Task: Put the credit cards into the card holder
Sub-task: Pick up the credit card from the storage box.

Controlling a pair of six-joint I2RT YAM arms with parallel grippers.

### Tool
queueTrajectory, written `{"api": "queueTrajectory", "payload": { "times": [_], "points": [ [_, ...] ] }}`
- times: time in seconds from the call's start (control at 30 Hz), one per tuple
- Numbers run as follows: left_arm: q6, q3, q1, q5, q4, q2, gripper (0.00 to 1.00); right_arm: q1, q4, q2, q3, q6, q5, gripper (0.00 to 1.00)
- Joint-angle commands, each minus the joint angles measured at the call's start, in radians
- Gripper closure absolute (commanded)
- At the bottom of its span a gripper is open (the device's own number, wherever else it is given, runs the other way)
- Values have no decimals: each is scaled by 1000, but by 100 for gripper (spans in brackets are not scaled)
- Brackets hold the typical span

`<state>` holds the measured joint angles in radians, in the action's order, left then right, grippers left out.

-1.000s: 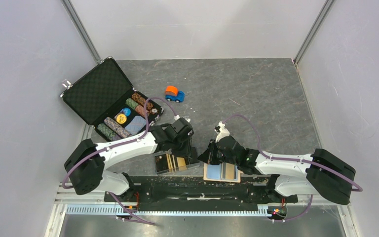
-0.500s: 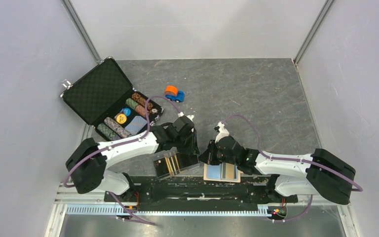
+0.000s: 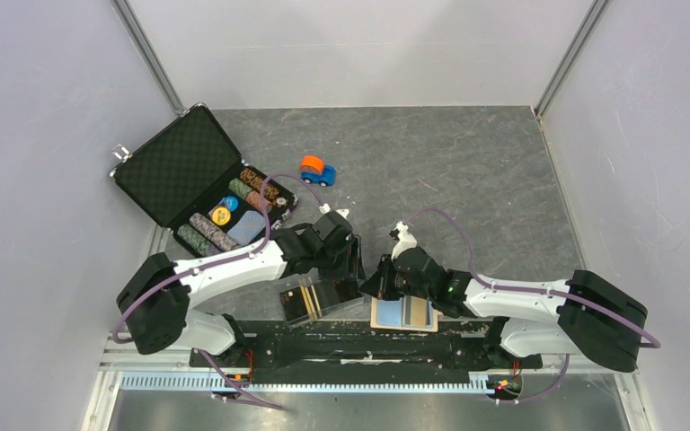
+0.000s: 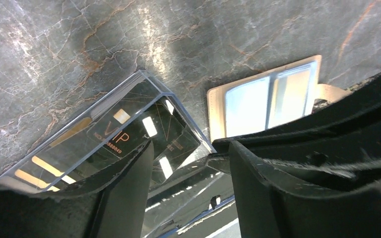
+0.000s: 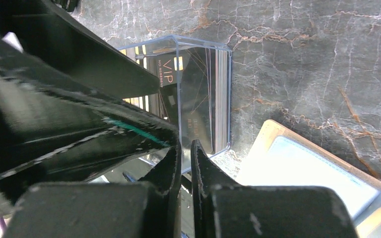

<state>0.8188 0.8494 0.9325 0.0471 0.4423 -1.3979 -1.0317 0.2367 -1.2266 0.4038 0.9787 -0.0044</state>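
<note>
- Position: black credit cards [image 4: 129, 136] with gold stripes sit inside a clear box [image 3: 310, 299] at the near edge of the desk [image 3: 467, 180]. The card holder [image 3: 404, 313] lies open just right of the box, with a light blue card [image 4: 248, 104] in it.
- Left gripper [image 4: 189, 153]: jaws well apart above the box's right corner, gripping nothing.
- Right gripper [image 5: 185, 148]: jaws pressed together and empty, hovering between box and holder.
- Step judged: lifting a card out of the box.
- Recommendation: bring the spread jaws onto one card's edge, keep clear of the box wall, and pinch a single card.
- Not established: whether the box has a lid on, how many cards it holds, and which holder slots are free. Both wrist views cut off part of the holder.
</note>
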Motion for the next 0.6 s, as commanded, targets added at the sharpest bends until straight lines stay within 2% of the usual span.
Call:
{"api": "queueTrajectory", "payload": {
  "times": [0.0, 0.2, 0.43, 0.57],
  "points": [
    [19, -7, 1, -38, -24, 98, 35, -9, 39, 17, 73, -4, -24, 94],
    [54, -73, -34, -27, -8, 160, 41, -8, -17, 11, 116, -44, -17, 83],
    [108, -173, -85, 7, -16, 184, 44, -8, -18, 6, 113, -48, -24, 83],
    [119, -189, -99, 6, 1, 171, 40, -9, -17, -3, 116, -49, -29, 83]
  ]
}}
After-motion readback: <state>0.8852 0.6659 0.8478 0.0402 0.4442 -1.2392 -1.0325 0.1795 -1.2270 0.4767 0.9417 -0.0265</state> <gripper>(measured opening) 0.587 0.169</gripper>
